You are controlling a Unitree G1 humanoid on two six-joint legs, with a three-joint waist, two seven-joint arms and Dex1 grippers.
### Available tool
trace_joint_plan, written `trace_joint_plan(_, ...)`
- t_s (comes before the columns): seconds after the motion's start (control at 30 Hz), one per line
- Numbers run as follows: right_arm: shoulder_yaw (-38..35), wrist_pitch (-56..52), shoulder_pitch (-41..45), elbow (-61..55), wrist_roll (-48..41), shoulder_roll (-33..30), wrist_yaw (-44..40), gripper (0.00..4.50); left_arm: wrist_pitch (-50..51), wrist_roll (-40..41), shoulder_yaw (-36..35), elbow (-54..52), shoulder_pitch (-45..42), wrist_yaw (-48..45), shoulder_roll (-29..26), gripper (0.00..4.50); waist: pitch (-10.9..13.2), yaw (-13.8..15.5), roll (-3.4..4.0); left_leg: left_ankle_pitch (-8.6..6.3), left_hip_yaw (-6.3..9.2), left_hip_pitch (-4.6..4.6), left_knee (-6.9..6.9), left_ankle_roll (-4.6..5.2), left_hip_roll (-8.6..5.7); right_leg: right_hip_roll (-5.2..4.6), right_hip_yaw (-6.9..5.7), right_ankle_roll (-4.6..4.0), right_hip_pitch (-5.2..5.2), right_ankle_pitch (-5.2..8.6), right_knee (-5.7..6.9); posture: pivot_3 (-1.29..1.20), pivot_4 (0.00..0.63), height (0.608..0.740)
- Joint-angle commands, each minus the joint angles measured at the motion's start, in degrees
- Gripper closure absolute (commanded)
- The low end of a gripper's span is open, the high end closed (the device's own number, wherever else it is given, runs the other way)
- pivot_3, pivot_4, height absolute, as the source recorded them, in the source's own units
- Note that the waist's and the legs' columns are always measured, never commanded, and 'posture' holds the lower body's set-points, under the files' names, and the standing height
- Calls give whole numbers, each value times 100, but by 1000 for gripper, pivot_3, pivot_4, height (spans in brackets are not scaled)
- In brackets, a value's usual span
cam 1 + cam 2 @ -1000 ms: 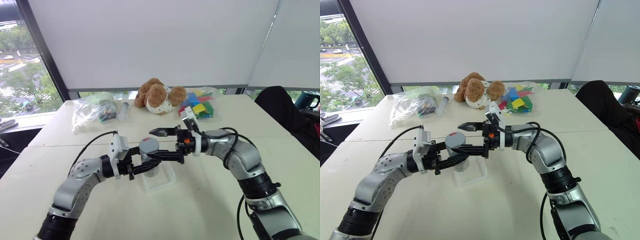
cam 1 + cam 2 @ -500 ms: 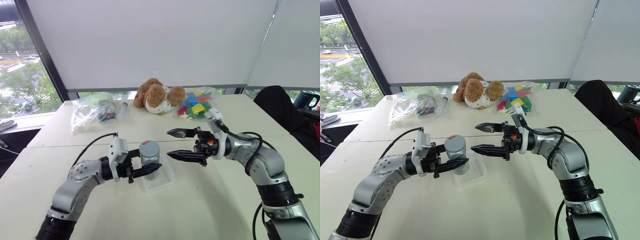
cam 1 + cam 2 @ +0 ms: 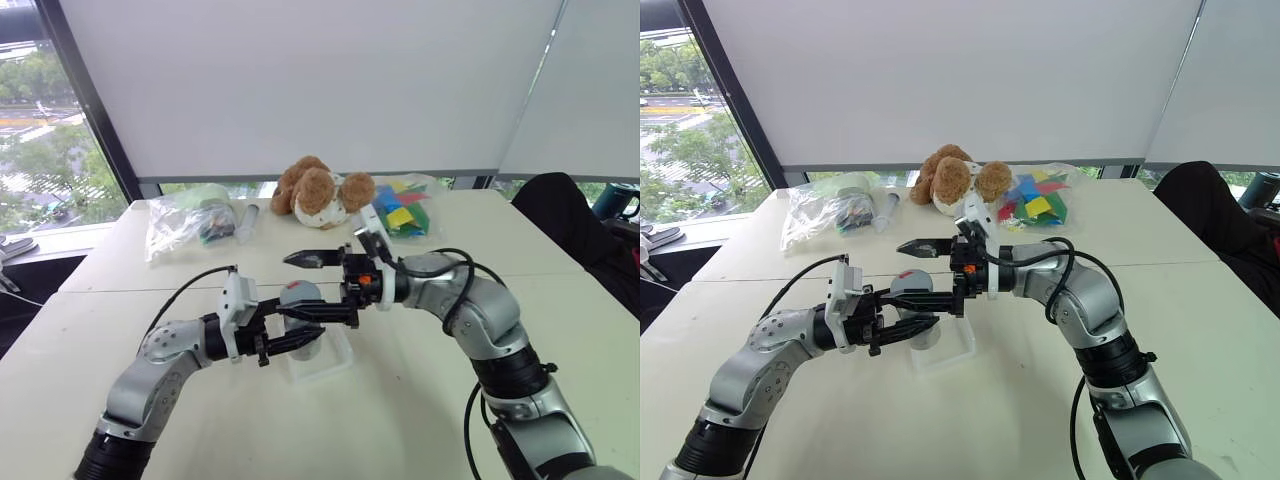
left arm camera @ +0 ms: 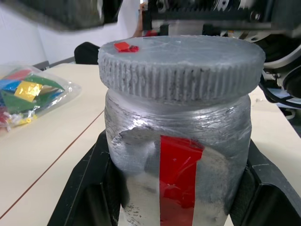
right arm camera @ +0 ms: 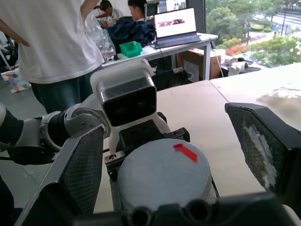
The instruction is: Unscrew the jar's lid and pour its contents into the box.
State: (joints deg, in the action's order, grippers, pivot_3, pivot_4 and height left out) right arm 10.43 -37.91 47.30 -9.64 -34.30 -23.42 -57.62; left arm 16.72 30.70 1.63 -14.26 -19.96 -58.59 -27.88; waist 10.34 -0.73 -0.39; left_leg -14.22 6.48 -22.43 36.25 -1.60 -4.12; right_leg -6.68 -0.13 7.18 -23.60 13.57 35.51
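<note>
Two hands meet at the jar (image 4: 176,155), which is held upright just over the box (image 3: 325,362) on the tabletop (image 3: 400,400). The left hand (image 3: 290,335) clamps the jar's body from the side. The right hand (image 3: 305,285) spreads wide, one finger on either side of the lid (image 5: 162,172), not gripping it; the lid sits on the jar.

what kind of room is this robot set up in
Most likely an office or lab workspace: white tables pushed together by a window with roller blinds, a desk with an open laptop behind, and a person standing nearby.
</note>
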Motion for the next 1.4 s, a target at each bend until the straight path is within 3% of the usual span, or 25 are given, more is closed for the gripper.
trace_joint_plan(0.03,-36,210,138,14,87,94,-28,28,-38,58,44,-261,-86,23,34,2388,0,-2,0,0,0,0,0,0,0,0,0,0,-1,0,0,0,150,740)
trace_joint_plan(0.53,-237,486,24,530,258,-162,-341,28,-96,22,76,-283,-33,26,5,2388,0,-7,0,0,0,0,-1,0,0,2,0,0,-1,0,1,0,150,740)
trace_joint_plan(1.1,-588,84,-283,70,-585,-369,-959,28,-186,-19,101,-218,-43,43,-4,2388,0,-2,0,0,-1,0,0,0,1,1,0,0,1,0,1,0,150,740)
trace_joint_plan(1.4,-158,142,-38,-21,-170,-143,-692,28,-154,-8,113,-243,-17,64,-17,2388,0,-4,0,0,0,0,0,0,1,1,-1,0,0,0,1,0,150,740)
